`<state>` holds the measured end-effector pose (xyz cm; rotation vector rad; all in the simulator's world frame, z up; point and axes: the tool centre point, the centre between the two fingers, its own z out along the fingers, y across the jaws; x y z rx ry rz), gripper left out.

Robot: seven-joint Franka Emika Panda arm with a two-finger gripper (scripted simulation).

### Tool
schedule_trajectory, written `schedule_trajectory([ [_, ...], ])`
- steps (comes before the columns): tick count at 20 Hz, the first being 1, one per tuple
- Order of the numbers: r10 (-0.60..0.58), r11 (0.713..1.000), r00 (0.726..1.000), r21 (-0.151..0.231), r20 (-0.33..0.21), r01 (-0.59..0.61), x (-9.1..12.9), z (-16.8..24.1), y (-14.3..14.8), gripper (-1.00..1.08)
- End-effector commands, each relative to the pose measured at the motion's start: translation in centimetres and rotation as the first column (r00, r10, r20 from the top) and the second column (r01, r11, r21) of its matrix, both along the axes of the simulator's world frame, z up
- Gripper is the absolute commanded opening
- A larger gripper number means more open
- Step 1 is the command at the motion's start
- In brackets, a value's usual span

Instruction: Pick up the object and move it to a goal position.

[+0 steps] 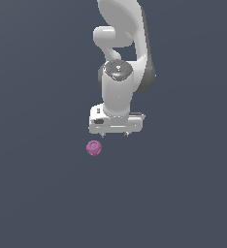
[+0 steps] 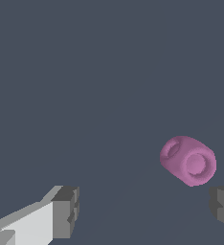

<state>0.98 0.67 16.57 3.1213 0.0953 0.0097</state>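
Observation:
The object is a small pink-purple ball (image 1: 94, 148) with shallow round dents, lying on the dark grey floor. In the exterior view it sits just below and toward the left of my white gripper (image 1: 114, 134), a little apart from it. In the wrist view the ball (image 2: 188, 160) lies near one fingertip (image 2: 222, 207), off the midline between the two fingers, and touches neither. My gripper (image 2: 143, 210) is open and empty, its jaws spread wide.
The flat dark grey floor (image 1: 183, 193) fills both views. The white arm (image 1: 122, 43) rises above the gripper toward the top of the exterior view.

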Motion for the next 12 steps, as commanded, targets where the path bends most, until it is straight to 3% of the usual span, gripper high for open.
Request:
schedule_trajectory([
  [1, 0.000, 1.000, 1.000, 0.000, 0.000, 0.000, 0.0, 0.0, 0.0, 1.00],
  [12, -0.013, 1.000, 0.999, -0.011, 0.035, 0.013, 0.8, 2.8, 0.0, 1.00],
])
